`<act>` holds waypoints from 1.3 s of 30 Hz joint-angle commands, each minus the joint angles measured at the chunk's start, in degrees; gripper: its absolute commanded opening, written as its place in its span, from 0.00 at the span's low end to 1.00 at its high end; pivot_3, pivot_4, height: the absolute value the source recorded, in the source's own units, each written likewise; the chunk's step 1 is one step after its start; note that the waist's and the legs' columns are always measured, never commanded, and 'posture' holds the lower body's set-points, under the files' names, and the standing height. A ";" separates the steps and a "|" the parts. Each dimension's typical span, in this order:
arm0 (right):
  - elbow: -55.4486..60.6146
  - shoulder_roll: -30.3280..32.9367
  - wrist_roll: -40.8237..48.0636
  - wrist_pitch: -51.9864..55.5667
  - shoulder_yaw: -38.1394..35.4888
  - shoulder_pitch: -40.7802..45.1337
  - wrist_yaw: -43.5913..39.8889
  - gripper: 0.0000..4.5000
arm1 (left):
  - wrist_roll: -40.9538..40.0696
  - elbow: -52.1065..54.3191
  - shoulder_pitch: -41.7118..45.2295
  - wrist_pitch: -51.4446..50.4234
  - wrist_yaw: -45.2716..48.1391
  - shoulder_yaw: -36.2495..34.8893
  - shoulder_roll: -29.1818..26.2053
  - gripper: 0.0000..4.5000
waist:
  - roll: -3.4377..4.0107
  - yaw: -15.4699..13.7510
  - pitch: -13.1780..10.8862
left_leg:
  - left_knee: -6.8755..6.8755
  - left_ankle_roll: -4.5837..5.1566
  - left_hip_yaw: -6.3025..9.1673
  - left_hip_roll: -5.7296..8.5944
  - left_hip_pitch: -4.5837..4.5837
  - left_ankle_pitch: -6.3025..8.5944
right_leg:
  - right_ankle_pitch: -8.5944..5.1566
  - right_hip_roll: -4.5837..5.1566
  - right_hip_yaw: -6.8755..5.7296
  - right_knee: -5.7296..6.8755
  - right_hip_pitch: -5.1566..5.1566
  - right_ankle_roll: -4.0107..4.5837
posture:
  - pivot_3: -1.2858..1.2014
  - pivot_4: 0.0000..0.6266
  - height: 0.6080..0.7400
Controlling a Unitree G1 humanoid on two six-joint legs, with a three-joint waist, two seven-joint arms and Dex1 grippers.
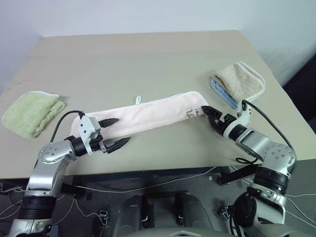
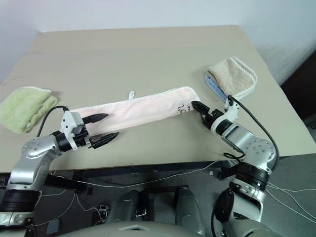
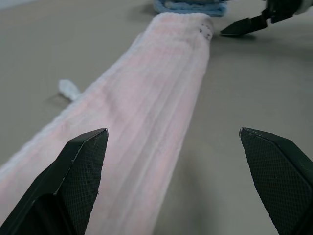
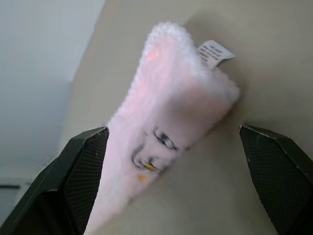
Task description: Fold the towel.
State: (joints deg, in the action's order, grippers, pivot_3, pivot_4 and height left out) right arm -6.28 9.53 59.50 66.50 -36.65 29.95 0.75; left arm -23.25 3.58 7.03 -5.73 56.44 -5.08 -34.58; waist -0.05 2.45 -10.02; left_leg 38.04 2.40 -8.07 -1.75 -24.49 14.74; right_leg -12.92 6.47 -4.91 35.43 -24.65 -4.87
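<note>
Far left of the table [image 1: 148, 54]: a light green towel [image 1: 30, 112], folded, well apart from the work and not part of it.

Left gripper [image 1: 112, 132]: fingers spread wide, holding nothing. It sits low over the towel's left end, one finger above the cloth and the other off its near edge. No contact with the cloth can be confirmed.

The towel [image 1: 148, 117]: a long, narrow pale pink strip lying flat across the near middle of the table, running from the left gripper up and rightward to the right gripper. A small loop tag [image 1: 138, 100] projects from its far edge; a small dark mark [image 1: 190, 113] sits near its right end. Judged by its narrow, layered look, it seems already folded lengthwise — the crosswise folds remain to be done.

Right gripper [image 1: 210, 112]: fingers wide apart, empty, pointing at the towel's right end and just beside it, not visibly gripping.

Far right: a beige towel [image 1: 239, 81] resting on a blue cloth [image 1: 223, 95], clear of the strip.

Assessment: partway through — both ends are addressed but neither is yet grasped.
</note>
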 commanded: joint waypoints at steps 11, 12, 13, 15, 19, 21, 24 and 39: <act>-16.91 -1.87 -0.31 -9.51 -1.33 9.18 4.27 0.91 | -0.99 5.11 -2.31 0.10 -1.08 -1.04 0.54 1.00 | -0.12 0.12 0.16 | 0.00 -0.02 -0.01 -0.04 0.07 -0.02 | 0.00 -0.04 0.01 0.01 0.06 -0.01 | 0.52 0.24 1.00; -17.18 -1.85 -0.16 -9.79 -1.30 9.26 4.34 0.88 | -0.99 5.21 -2.46 0.11 -1.19 -1.10 0.55 1.00 | -0.12 0.11 0.16 | 0.00 -0.02 -0.01 -0.04 0.07 -0.02 | 0.00 -0.04 0.01 0.01 0.06 -0.01 | 0.52 0.24 1.00; -17.36 -1.81 -0.08 -10.06 -1.20 9.25 4.34 0.81 | -0.99 5.35 -2.73 0.16 -1.28 -1.15 0.57 1.00 | -0.12 0.10 0.16 | 0.00 -0.02 -0.01 -0.04 0.07 -0.02 | 0.00 -0.03 0.01 0.01 0.07 -0.01 | 0.52 0.24 1.00; -17.56 -1.73 0.03 -10.61 -1.03 9.18 4.31 0.66 | -1.01 5.52 -3.08 0.21 -1.49 -1.15 0.61 1.00 | -0.12 0.10 0.16 | 0.00 -0.01 -0.01 -0.03 0.06 -0.01 | 0.00 -0.03 0.01 0.00 0.07 -0.01 | 0.52 0.24 1.00; -17.59 -1.55 0.24 -11.55 -1.01 9.15 4.25 0.35 | -0.87 5.62 -3.20 0.26 -1.95 -0.91 0.90 1.00 | -0.11 0.10 0.16 | 0.00 -0.01 -0.01 -0.04 0.05 -0.01 | 0.00 -0.03 0.01 0.00 0.05 -0.01 | 0.52 0.24 1.00; -17.45 -1.44 0.49 -11.89 -1.13 9.13 4.31 0.20 | -0.77 5.62 -3.19 0.31 -2.05 -0.81 1.07 1.00 | -0.20 0.10 0.22 | 0.00 0.00 0.00 -0.04 0.06 0.00 | 0.00 -0.03 0.01 0.00 0.07 -0.01 | 0.52 0.24 1.00; -16.95 -0.92 0.50 -12.49 -1.05 9.01 4.24 0.01 | -0.71 5.47 -3.13 0.38 -2.05 -0.76 1.17 1.00 | -0.38 0.09 0.36 | 0.00 0.06 0.01 -0.04 0.09 0.03 | 0.00 -0.02 0.00 -0.01 0.10 -0.01 | 0.52 0.24 1.00; -16.24 9.77 -2.85 -15.95 1.13 11.96 -3.29 0.01 | -0.28 4.98 -3.37 0.74 -2.37 -1.01 1.12 1.00 | -0.20 -0.23 0.25 | -0.01 0.11 0.01 0.03 -0.03 0.07 | 0.00 0.08 0.00 -0.08 0.01 0.00 | 0.52 0.24 1.00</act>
State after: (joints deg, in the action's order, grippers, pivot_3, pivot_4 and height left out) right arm -23.97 17.61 56.91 51.22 -35.99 39.84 -0.50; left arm -23.21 6.98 3.98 -5.82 54.38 -5.28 -33.47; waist -0.25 2.23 -9.77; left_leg 38.02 2.52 -8.05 -1.75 -24.51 14.81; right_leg -12.92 6.52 -4.91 35.35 -24.64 -4.88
